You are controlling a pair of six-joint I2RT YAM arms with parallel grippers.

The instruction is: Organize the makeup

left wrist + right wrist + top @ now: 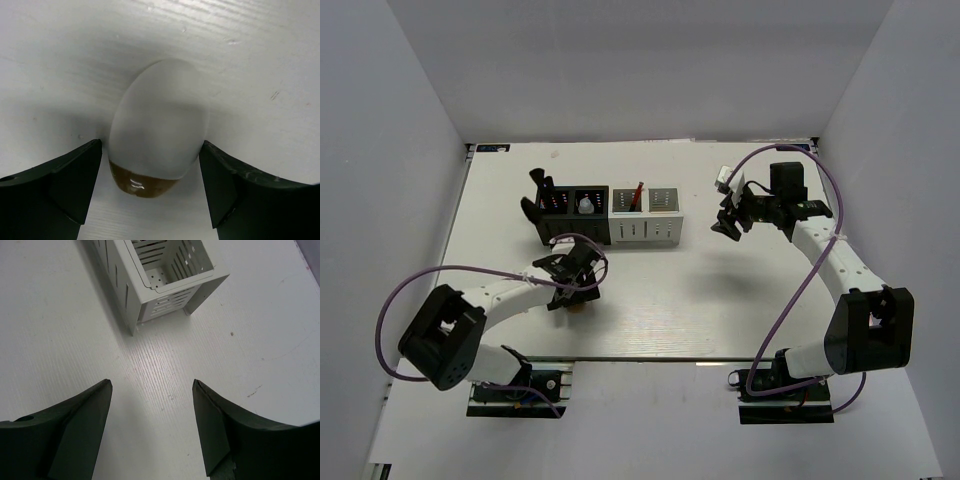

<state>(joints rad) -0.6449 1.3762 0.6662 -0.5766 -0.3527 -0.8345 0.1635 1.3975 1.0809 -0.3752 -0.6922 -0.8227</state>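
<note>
A white egg-shaped sponge [160, 125] with a brown tip lies on the table. My left gripper [151, 150] is open, with one jaw close on each side of the sponge; it is low over the table [578, 290]. My right gripper [730, 224] is open and empty above bare table, right of the white organizer [647, 215]; in the right wrist view [151, 387] the organizer's empty end slot [167, 265] lies ahead. Black brushes [539, 187] and a small white item [585, 206] stand in the black organizer [563, 222]. A red-and-black stick [638, 193] stands in the white organizer.
The two organizers stand side by side at the middle back of the white table [720, 300]. Grey walls close in the left, right and back sides. Purple cables loop off both arms.
</note>
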